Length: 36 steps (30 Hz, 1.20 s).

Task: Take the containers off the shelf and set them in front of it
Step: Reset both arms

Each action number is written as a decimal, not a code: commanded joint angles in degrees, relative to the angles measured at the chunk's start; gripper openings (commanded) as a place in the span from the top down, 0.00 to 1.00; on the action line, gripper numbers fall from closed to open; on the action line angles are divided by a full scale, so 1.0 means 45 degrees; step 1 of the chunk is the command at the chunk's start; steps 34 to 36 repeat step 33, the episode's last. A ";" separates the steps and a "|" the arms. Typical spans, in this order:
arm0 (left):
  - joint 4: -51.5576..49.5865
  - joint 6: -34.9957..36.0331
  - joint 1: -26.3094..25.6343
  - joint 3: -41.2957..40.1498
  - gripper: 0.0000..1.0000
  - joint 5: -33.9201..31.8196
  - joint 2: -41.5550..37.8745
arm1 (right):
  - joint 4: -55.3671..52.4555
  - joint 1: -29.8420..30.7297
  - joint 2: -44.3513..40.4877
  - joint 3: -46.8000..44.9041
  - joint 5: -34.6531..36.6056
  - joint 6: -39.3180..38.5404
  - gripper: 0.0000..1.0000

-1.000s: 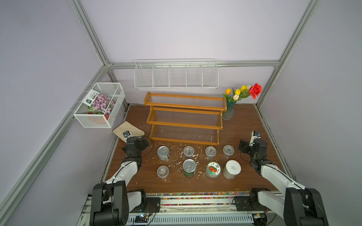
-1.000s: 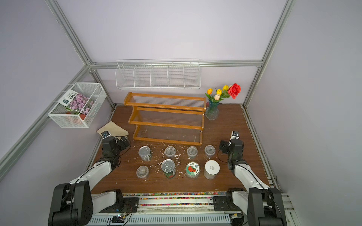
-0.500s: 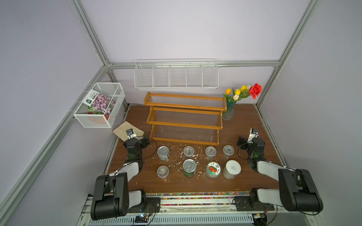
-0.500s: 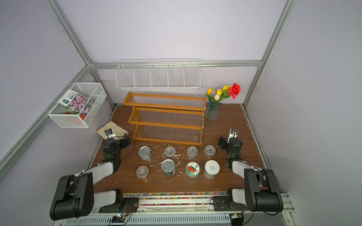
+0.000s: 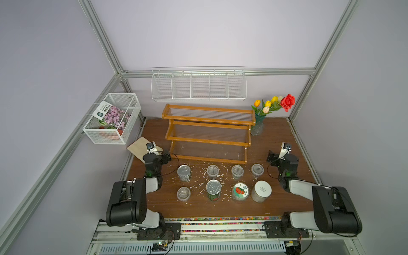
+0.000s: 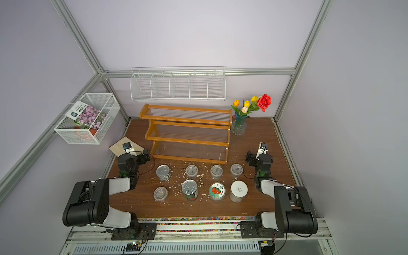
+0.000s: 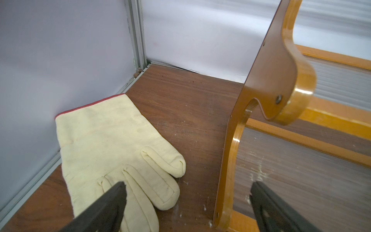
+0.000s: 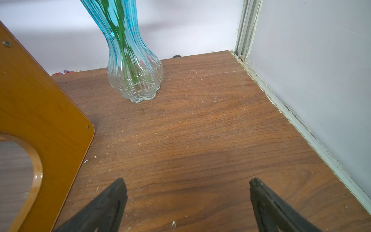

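The left gripper [image 7: 187, 185] holds its black jaws spread wide with nothing between them, low over the dark brown wooden tabletop [image 5: 278, 136] near its left edge. One finger hangs over the fingertips of a cream cloth glove with a red-trimmed cuff [image 7: 112, 140], which lies flat against the left wall. The other finger is in front of the left side panel of the orange-brown wooden three-tier shelf [image 5: 207, 140].

The right gripper [image 8: 186, 182] is likewise spread wide and empty, over bare wood near the right edge, beside the shelf's right end. Beyond it a ribbed blue-tinted glass vase [image 8: 134, 80] stands near the back right corner.

The eight containers stand upright on the tabletop in front of the shelf, in two rows between the arms. Nearer the shelf are a silver pull-tab tin can [image 5: 184, 172] and three clear lidded plastic cups [image 5: 237, 171]. Nearer the front edge are a fourth clear cup [image 5: 183, 193], a second tin can [image 5: 213, 189], a strawberry-lidded jar [image 5: 240, 191] and a white-lidded jar [image 5: 261, 191]. White flecks [image 5: 202, 183] lie scattered among them.
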 commanded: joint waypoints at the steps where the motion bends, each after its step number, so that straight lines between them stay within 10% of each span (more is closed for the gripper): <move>1: 0.0540 0.0249 0.0074 0.0269 0.01 0.0371 0.0132 | 0.0729 -0.0048 0.0491 0.0274 -0.0185 -0.0286 0.02; 10: 0.2623 0.0406 0.0074 -0.0679 0.01 0.0671 0.0600 | 0.3953 -0.0045 0.2377 -0.0396 -0.1560 -0.0998 0.01; 36: 0.2524 0.0419 0.0055 -0.0647 0.01 0.0672 0.0593 | 0.2741 0.0069 0.2304 0.0161 -0.2972 -0.1699 0.01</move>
